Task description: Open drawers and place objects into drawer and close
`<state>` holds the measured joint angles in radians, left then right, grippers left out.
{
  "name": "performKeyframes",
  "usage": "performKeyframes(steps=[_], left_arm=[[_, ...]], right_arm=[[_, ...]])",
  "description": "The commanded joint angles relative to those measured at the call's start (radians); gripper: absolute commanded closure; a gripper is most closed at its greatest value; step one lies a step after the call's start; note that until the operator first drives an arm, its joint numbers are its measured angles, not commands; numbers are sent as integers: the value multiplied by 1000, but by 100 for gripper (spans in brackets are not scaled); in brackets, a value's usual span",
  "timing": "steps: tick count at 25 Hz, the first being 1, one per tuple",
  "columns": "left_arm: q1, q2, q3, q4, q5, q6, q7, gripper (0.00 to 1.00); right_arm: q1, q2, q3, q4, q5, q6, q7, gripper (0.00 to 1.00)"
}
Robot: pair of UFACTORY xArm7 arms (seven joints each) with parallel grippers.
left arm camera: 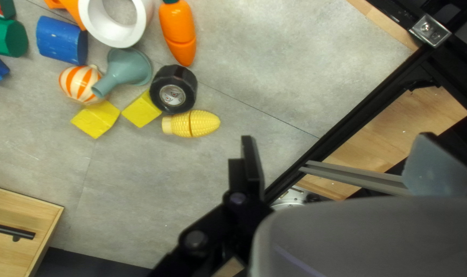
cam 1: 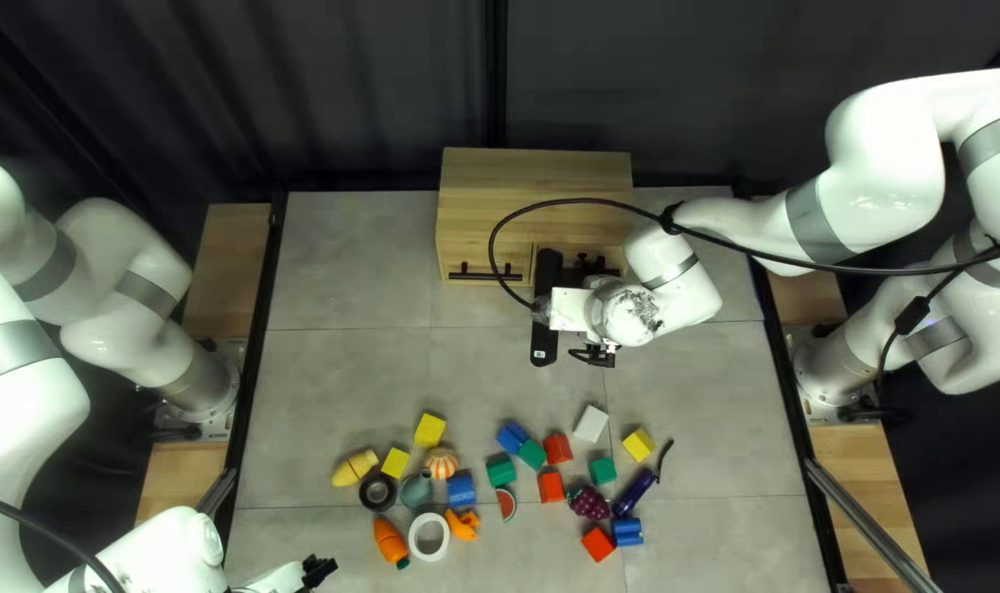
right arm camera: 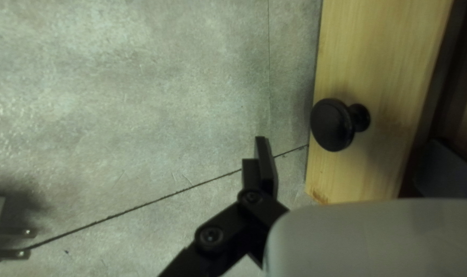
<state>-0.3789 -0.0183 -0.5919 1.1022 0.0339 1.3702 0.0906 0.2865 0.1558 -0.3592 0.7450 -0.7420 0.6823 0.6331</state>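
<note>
The bench (cam 1: 357,384) carries the wooden cabinet (cam 1: 535,181) at its far edge. The drawer (right arm camera: 377,51) has a dark gap behind its front. The right claw (cam 1: 599,354) is at the cabinet, fingers spread; the left claw (cam 1: 320,569), also spread, is near the bench's near edge. Toy carrot (cam 1: 390,543), toy corn (cam 1: 354,469) and blocks (cam 1: 507,438) lie on the bench, nearer side. The black knob (right arm camera: 332,124) is ahead of the right claw.

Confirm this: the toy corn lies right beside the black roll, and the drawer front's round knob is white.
The knob's color is wrong: the right wrist view shows the round knob on the drawer front is black. The toy corn does lie right beside the black roll.
</note>
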Motion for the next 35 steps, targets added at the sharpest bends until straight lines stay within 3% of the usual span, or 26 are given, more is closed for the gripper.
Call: performKeyframes(steps=[1, 20, 35], left_arm=[[0, 0, 0, 0, 0, 0, 0, 0], [0, 0, 0, 0, 0, 0, 0, 0], [0, 0, 0, 0, 0, 0, 0, 0]], right_arm=[[3, -4, 8, 10, 27, 18, -15, 0], [28, -70, 38, 3, 102, 82, -30, 0], [1, -52, 12, -37, 74, 29, -46, 0]])
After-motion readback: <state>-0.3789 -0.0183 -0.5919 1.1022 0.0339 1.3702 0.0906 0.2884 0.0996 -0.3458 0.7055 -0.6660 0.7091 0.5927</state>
